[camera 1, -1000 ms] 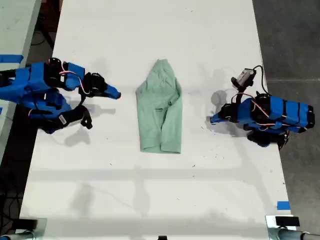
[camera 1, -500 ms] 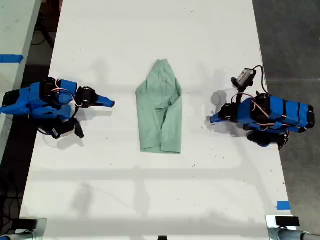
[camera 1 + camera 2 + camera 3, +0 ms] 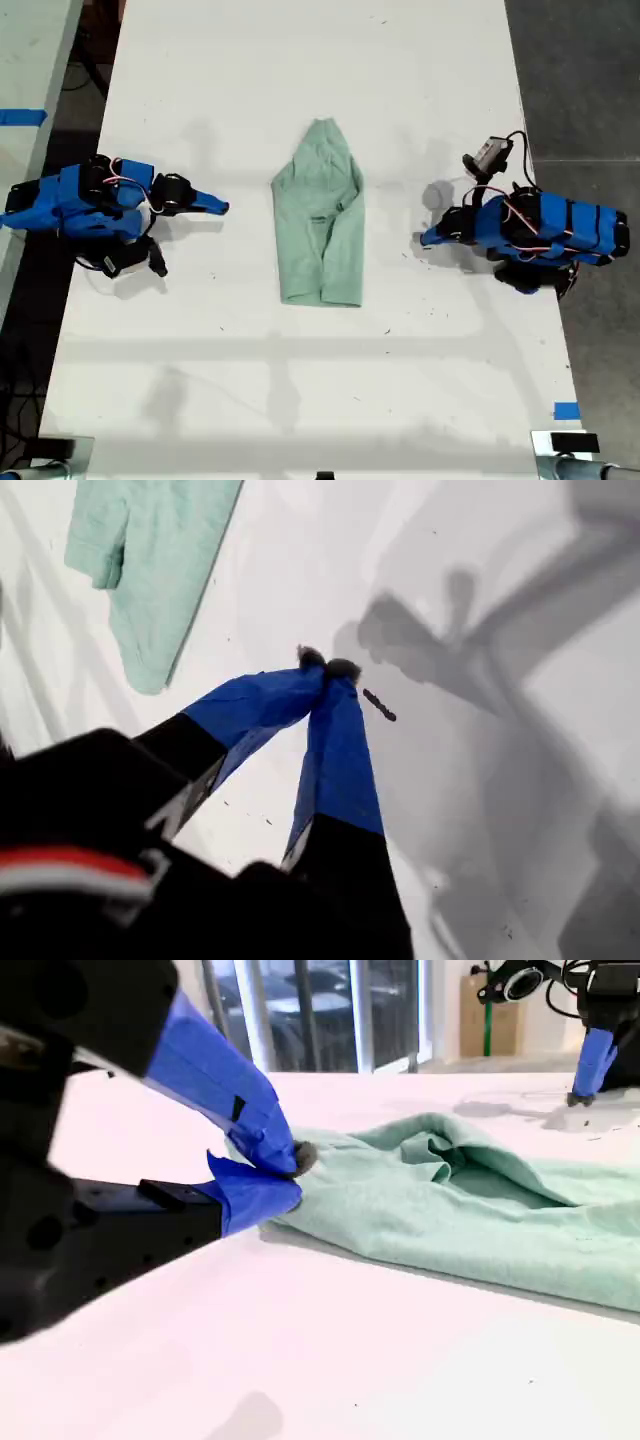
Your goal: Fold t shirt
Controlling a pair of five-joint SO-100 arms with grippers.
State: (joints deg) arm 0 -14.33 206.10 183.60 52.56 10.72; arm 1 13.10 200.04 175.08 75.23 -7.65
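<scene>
Meanwhile the t shirt [image 3: 320, 215] lies mid-frame in the exterior view, with the first gripper [image 3: 428, 238] right of it and the second gripper [image 3: 218, 207] left, both closed and empty.

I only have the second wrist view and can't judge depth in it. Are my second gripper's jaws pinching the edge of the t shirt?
Observer: No. In the exterior view my second gripper is at the exterior view's left, with bare table between it and the t shirt.
Operator: And the arm across the cloth, is it holding anything?
Observer: No. The first wrist view shows my first gripper with its jaws shut on nothing, the shirt lying apart from them.
Operator: How does the shirt lie overall?
Observer: Seen from above, it is a narrow strip, with its rounded point toward the exterior view's top.
</scene>
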